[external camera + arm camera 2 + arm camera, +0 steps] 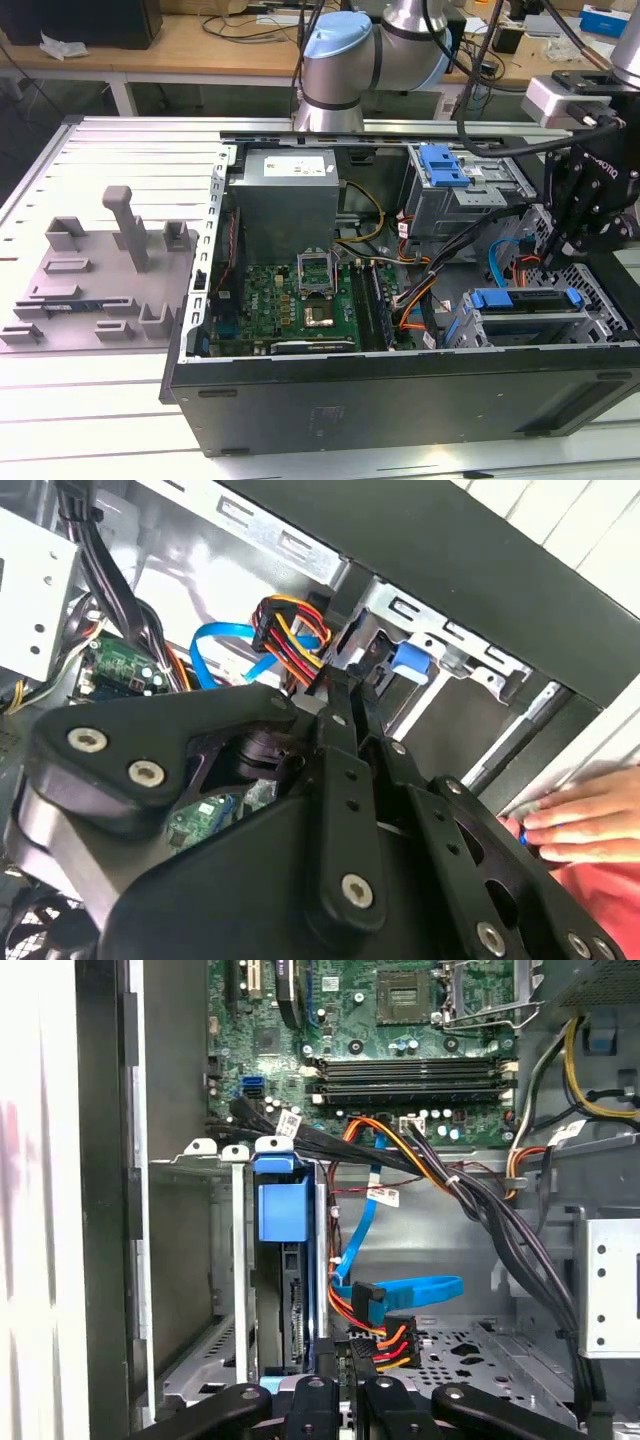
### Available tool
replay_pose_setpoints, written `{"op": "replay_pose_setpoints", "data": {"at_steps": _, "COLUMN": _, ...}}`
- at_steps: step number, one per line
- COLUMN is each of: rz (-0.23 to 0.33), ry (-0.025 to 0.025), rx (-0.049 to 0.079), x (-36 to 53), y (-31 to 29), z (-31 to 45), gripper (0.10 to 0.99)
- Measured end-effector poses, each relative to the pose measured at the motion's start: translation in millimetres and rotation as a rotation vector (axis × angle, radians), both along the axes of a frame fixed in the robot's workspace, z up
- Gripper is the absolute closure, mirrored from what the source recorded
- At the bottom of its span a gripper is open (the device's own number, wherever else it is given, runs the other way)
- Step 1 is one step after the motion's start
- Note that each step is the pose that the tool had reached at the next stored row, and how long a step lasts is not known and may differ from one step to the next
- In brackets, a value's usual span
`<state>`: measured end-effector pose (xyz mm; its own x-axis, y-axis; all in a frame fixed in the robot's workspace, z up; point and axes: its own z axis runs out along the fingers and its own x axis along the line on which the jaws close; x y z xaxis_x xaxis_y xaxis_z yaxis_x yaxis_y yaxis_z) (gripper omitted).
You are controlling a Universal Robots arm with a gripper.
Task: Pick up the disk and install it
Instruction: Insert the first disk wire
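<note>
At the jaws: the gripper hangs over the drive corner of an open computer case. Its two black fingers are brought together and clasp something thin.
Cable bundle: orange, red, yellow and black power wires end in a plug just past the fingertips. A flat blue data cable loops right beside it.
Disk: the disk stands edge-on just beside the jaws, seated in its slot. Its blue carrier bracket faces the wrist camera, and the jaws are not touching it.
Drive bay: a silver metal cage encloses the disk, with an open slot on the side away from the jaws.
Person's hand: in the second wrist view, a hand is at the table, outside the case, near the gripper body.
Motherboard: a green board lies beyond the cables, carrying memory slots and a bare processor socket.
Upper bay: a second metal cage with a blue latch sits farther along the same side of the case.
Power supply: a grey box fills the case's far corner.
Fixture plate: well apart from the jaws, outside the case at the exterior view's left, a grey plate holds an upright post.
Table: a pale slatted surface carries everything.
</note>
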<state>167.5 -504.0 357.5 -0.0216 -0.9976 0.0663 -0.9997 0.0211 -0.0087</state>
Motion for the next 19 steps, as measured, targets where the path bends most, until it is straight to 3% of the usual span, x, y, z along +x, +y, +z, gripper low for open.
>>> {"op": "replay_pose_setpoints", "data": {"at_steps": 5, "rz": 0.0, "ry": 0.0013, "rx": -0.001, "x": -0.2, "y": -0.5, "z": 0.0, "gripper": 0.918}}
{"op": "replay_pose_setpoints", "data": {"at_steps": 6, "rz": 0.0, "ry": 0.004, "rx": -0.008, "x": -0.2, "y": -0.5, "z": 0.0, "gripper": 0.918}}
{"op": "replay_pose_setpoints", "data": {"at_steps": 8, "rz": 0.0, "ry": 0.0043, "rx": -0.022, "x": -0.1, "y": -0.4, "z": -0.1, "gripper": 0.918}}
{"op": "replay_pose_setpoints", "data": {"at_steps": 10, "rz": 0.0, "ry": 0.0043, "rx": -0.028, "x": -0.1, "y": -0.4, "z": 0.0, "gripper": 0.918}}
{"op": "replay_pose_setpoints", "data": {"at_steps": 19, "rz": -0.035, "ry": 0.0047, "rx": -0.035, "x": -0.8, "y": 5.3, "z": 0.0, "gripper": 0.918}}
